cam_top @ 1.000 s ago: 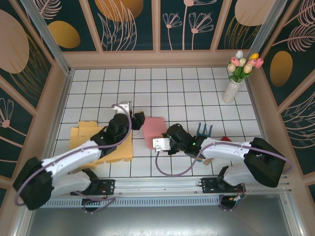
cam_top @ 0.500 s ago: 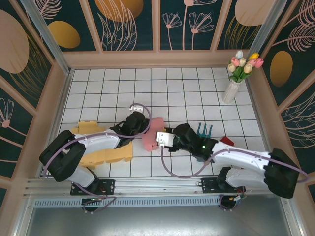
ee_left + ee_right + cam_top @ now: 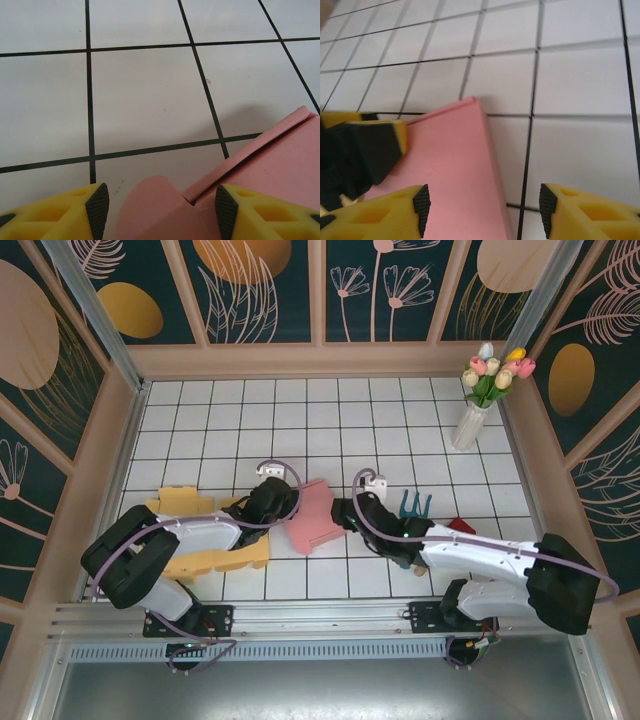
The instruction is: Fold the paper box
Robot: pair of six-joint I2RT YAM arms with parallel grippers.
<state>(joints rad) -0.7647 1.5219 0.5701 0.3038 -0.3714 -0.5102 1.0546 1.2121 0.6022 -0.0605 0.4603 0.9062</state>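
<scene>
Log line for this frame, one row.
left gripper open, straddling pink box flap | right gripper open over box edge | yellow cardboard left of box

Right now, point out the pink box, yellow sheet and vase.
pink box (image 3: 312, 514), top external view, flat panel
yellow sheet (image 3: 240, 553), top external view, near edge
vase (image 3: 467, 427), top external view, white body

The left arm (image 3: 190, 531) and right arm (image 3: 480, 552) stretch low toward each other, both jaws spread wide

Likely lab test booth, gridded table (image 3: 350, 410), floral wall panels (image 3: 270, 290)
</scene>
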